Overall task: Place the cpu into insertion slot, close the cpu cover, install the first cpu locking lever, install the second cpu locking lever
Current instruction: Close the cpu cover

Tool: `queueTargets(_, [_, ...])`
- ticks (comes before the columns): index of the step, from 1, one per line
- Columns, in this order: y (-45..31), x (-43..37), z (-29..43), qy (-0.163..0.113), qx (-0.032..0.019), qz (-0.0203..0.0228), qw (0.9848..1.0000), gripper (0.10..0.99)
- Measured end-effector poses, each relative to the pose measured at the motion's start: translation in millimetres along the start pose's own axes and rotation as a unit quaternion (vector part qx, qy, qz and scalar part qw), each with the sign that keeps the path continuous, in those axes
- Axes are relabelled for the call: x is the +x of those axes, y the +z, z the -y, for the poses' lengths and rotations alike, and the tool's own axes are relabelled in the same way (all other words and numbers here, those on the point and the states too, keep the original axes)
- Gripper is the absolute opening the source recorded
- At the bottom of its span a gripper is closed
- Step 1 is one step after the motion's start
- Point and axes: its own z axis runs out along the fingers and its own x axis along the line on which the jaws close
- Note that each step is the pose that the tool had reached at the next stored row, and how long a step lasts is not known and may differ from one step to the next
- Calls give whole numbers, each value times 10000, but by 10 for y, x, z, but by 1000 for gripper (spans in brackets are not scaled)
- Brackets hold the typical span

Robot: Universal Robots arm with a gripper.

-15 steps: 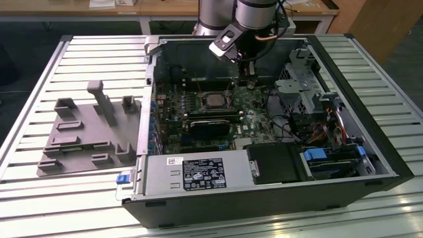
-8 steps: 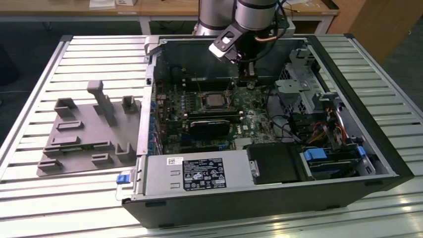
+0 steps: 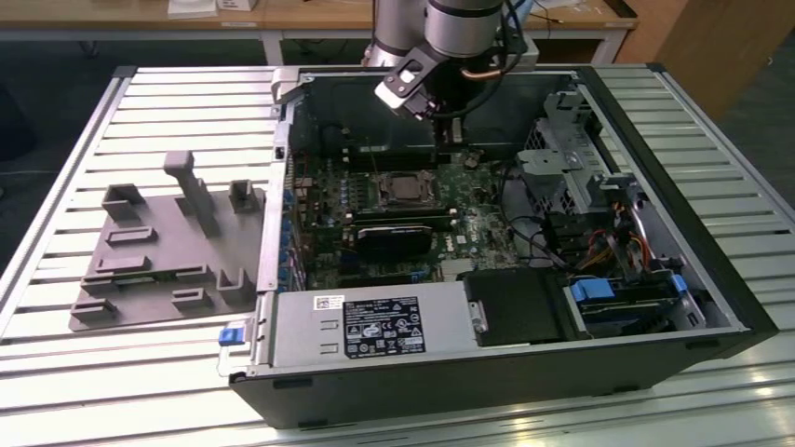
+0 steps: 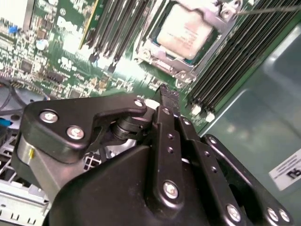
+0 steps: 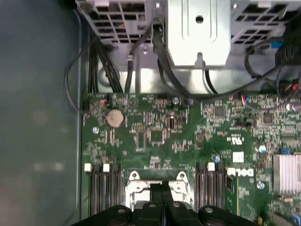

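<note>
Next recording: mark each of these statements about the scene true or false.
1. The cpu sits in the insertion slot. True.
2. The claw grips the cpu. False: it is shut on nothing.
3. The computer case lies open on a slatted table. True.
4. The grey fixture lies at the exterior view's right of the case. False: it lies at the exterior view's left of it.

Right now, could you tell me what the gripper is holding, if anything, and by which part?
Nothing: the gripper is shut, jaws pressed together and empty, close to the cpu framed by the cpu cover.
</note>
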Motion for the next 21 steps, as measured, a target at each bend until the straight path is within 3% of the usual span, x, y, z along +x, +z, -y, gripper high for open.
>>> queueTargets(7, [3,-2,90,0,0,-1,10000,106])
queueTargets(21, [88,-20,370,0,0,0,10000,106])
